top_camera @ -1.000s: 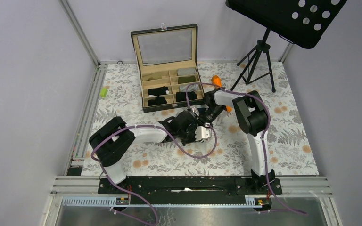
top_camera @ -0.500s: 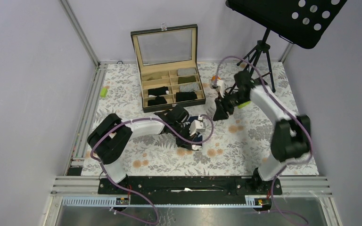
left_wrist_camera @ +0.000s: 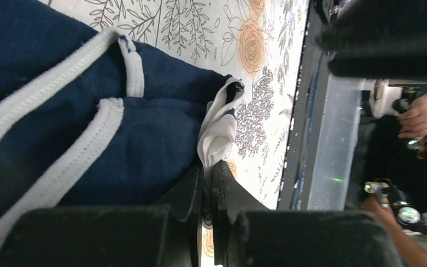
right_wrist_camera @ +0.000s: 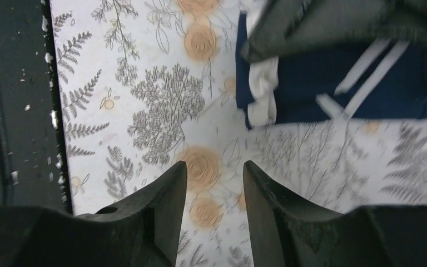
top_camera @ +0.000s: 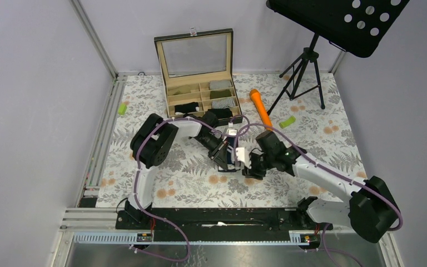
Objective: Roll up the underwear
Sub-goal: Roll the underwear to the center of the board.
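Left wrist shows you the left end effector clamped on the white hem of the navy underwear, which lies unrolled on the worktop in front of the box, with the right end effector spread apart there too, so you likely have the whole roll left.

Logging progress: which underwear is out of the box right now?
The navy pair with white trim, on the floral table, its white edge pinched by the left gripper; the other pairs sit in the box compartments.
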